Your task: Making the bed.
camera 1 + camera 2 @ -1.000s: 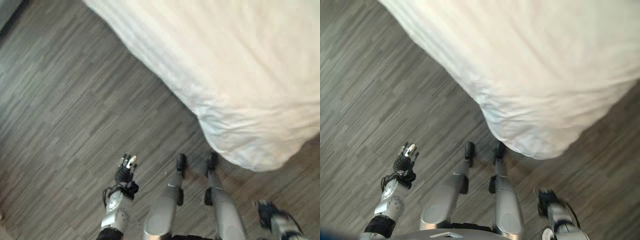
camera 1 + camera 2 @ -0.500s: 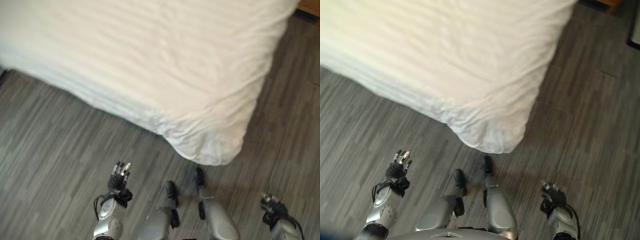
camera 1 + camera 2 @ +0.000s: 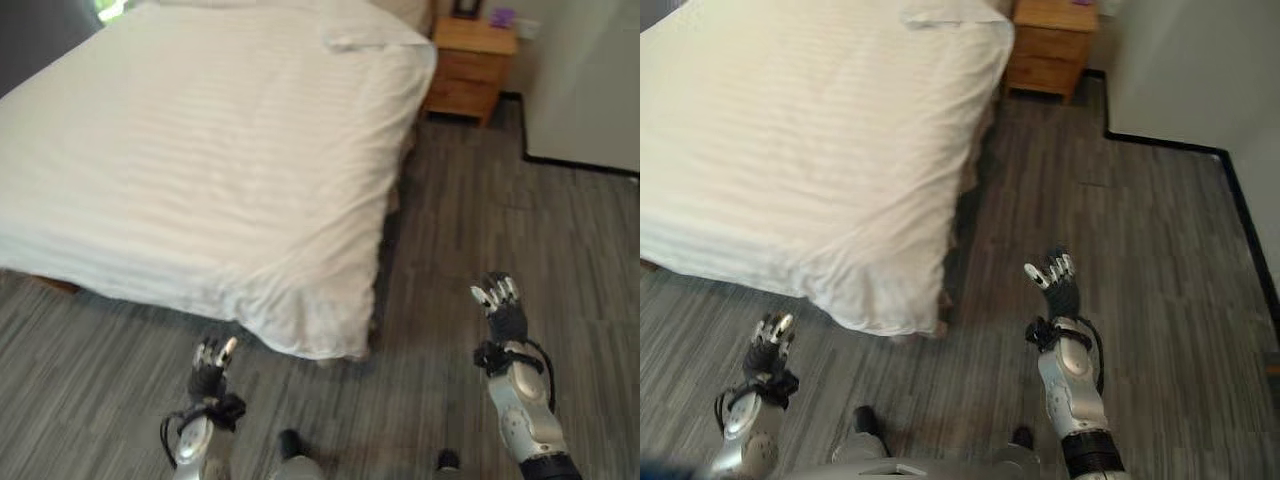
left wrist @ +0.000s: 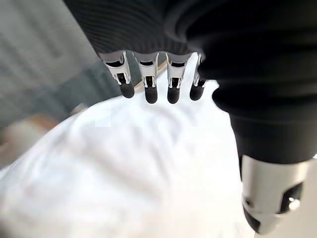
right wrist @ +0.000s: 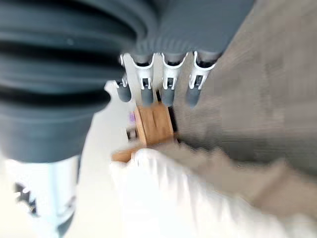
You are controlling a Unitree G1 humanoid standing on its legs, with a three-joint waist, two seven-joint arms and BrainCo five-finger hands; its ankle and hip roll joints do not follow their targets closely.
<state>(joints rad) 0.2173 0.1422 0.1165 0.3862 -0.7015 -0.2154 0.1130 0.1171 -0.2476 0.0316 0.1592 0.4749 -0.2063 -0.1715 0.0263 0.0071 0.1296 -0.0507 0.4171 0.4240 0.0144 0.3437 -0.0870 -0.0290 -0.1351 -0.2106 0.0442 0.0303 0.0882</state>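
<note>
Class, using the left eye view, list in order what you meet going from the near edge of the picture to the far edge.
Left hand → right hand → white bed cover → wooden nightstand

bed (image 3: pixel 200 160) under white duvet (image 3: pixel 790 130), pillow (image 3: pixel 365 38) at head

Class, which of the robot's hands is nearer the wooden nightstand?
Right. The right hand is raised over the floor below the nightstand; the left hand hangs by the bed's near corner.
</note>
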